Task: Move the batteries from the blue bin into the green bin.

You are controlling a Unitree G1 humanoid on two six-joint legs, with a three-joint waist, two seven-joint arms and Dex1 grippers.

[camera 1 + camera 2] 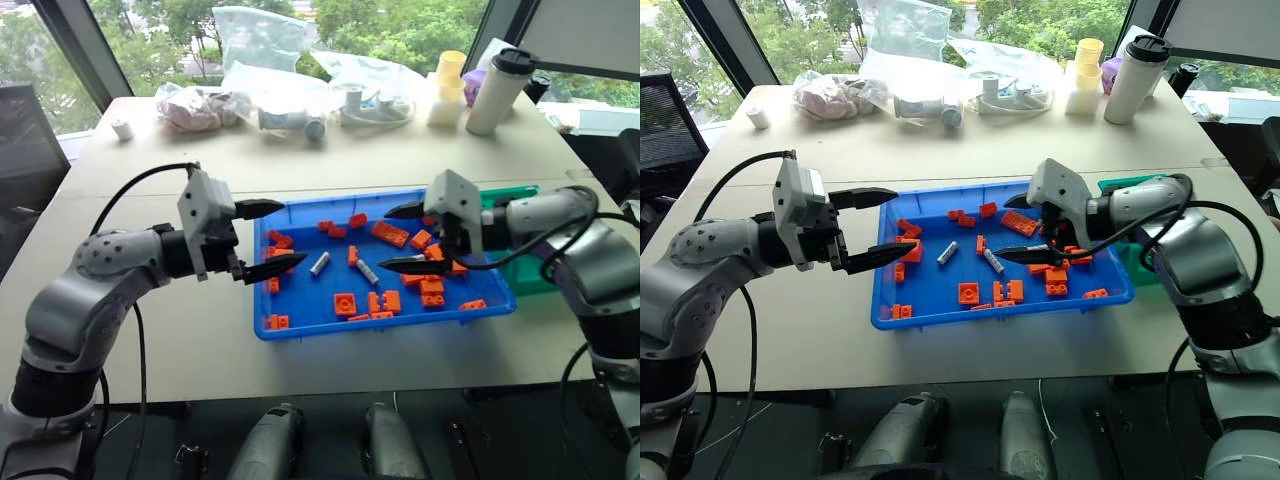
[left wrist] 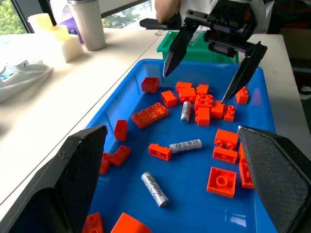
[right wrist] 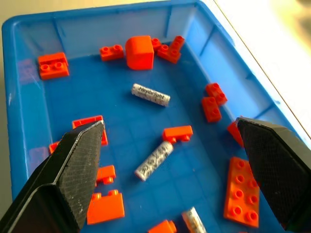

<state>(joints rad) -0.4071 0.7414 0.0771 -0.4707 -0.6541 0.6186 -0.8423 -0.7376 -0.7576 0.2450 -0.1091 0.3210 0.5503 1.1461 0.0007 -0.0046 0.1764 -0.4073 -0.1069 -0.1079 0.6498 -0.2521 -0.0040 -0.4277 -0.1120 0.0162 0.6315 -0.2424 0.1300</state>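
The blue bin (image 1: pixel 310 296) lies in the middle of the table with orange bricks and batteries on its floor. Two batteries (image 1: pixel 320 263) (image 1: pixel 368 271) lie near its centre, and a third battery (image 3: pixel 193 221) rests among bricks closer to the right gripper. Behind the blue bin's right end stands the green bin (image 1: pixel 528 278), partly hidden by my right arm. My right gripper (image 1: pixel 383 238) hangs open above the bin's right half, pointing left, empty. At the bin's left rim my left gripper (image 1: pixel 292 233) is held open and level, empty.
Orange bricks (image 1: pixel 345 304) are scattered across the blue bin. Along the table's far edge sit plastic bags (image 1: pixel 270 85), a white tumbler (image 1: pixel 497 90), yellow cups (image 1: pixel 447 85) and a small white roll (image 1: pixel 122 128).
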